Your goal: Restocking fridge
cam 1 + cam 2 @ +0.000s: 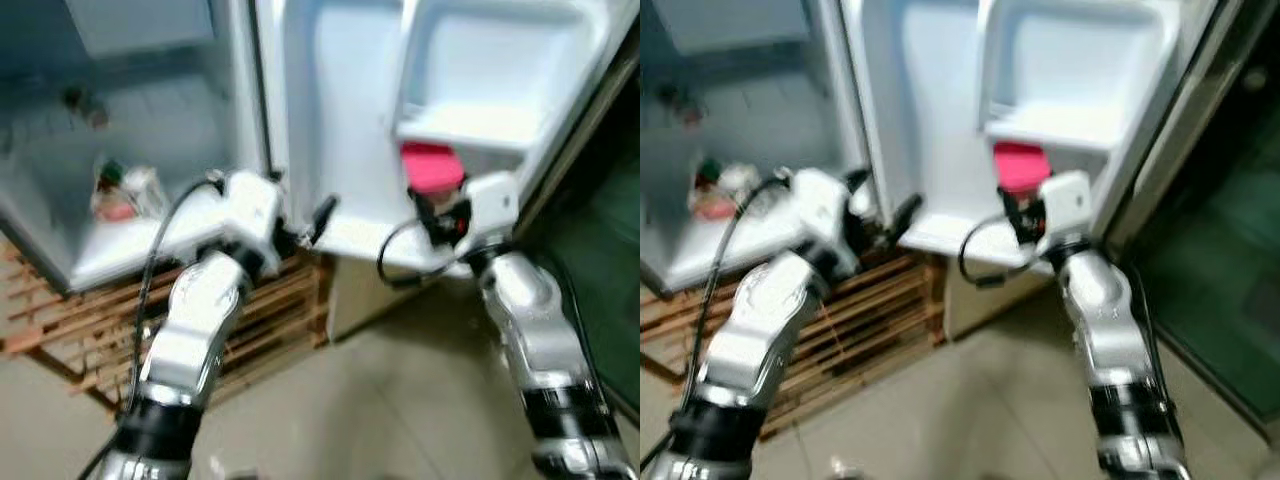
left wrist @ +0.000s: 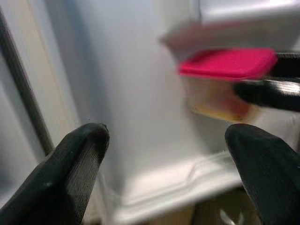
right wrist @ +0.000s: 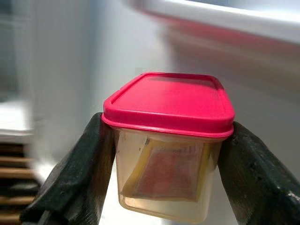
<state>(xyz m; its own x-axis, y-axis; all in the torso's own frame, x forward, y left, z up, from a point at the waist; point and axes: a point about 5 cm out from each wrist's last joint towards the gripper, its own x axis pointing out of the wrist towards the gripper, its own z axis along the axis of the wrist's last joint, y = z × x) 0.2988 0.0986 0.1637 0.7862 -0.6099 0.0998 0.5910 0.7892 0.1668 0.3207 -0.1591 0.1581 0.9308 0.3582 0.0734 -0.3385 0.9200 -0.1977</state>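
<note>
— How far has it got with the restocking?

— Partway, I'd say. The right gripper [image 3: 166, 154] has its two black fingers clamped on the sides of a small tub [image 3: 166, 159], holding it up at the open fridge door [image 1: 350, 130], just under the upper door bin [image 1: 480, 130] and above the lower door shelf [image 1: 350, 240]. It isn't set down yet.

— And the other arm?

— The left gripper [image 2: 164, 159] hangs wide apart and empty near the door's edge.

— What's the tub like?

— Translucent, yellowish plastic, rounded corners, glossy pink snap lid [image 3: 171, 101]. Inside the fridge, a few items [image 1: 120, 190] sit on a shelf, too blurred to name.
</note>
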